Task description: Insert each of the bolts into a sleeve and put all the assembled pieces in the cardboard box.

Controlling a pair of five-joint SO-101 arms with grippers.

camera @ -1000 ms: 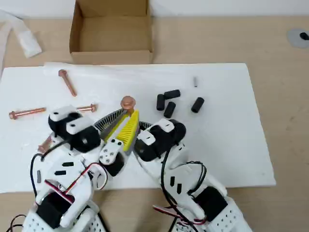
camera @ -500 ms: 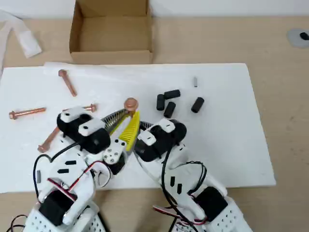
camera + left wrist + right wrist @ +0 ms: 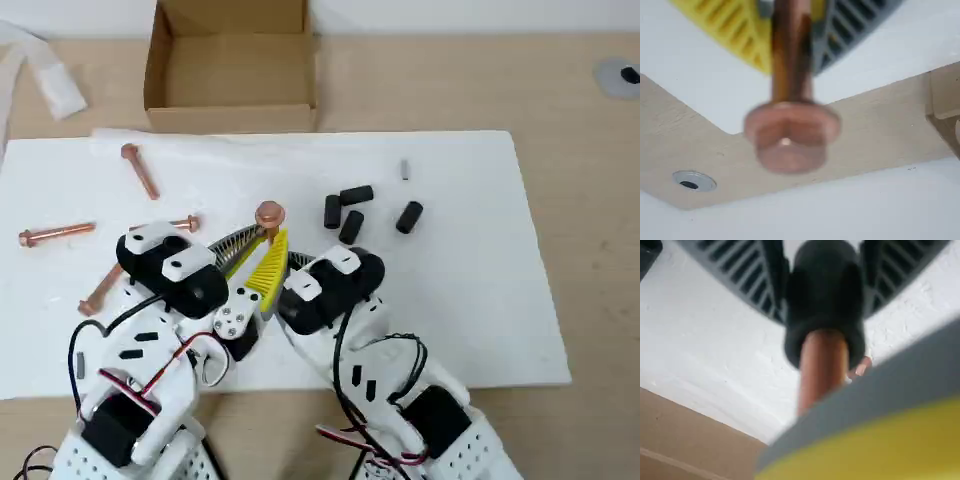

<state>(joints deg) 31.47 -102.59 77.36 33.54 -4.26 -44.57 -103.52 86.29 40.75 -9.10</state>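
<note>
The bolt [image 3: 790, 135] is poking into the sleeve [image 3: 825, 300]
The left gripper [image 3: 792, 35] is pinching the bolt; the right gripper [image 3: 825, 270] is clamping the sleeve; tilted pushing is risking jamming or dropping either.

A pale wooden table [image 3: 580, 200] spans the high view. A large white sheet [image 3: 470, 300] lies flat across its middle, running from the left edge of the frame to well right of centre. In the upper left corner a crumpled white plastic wrapper [image 3: 55, 85] rests on the wood. A round grey grommet [image 3: 618, 77] with a dark hole sits at the upper right edge. A small grey pin [image 3: 404, 170] lies on the sheet, right of centre, near its upper border. A white strip [image 3: 450, 15] runs along the top of the frame.
</note>
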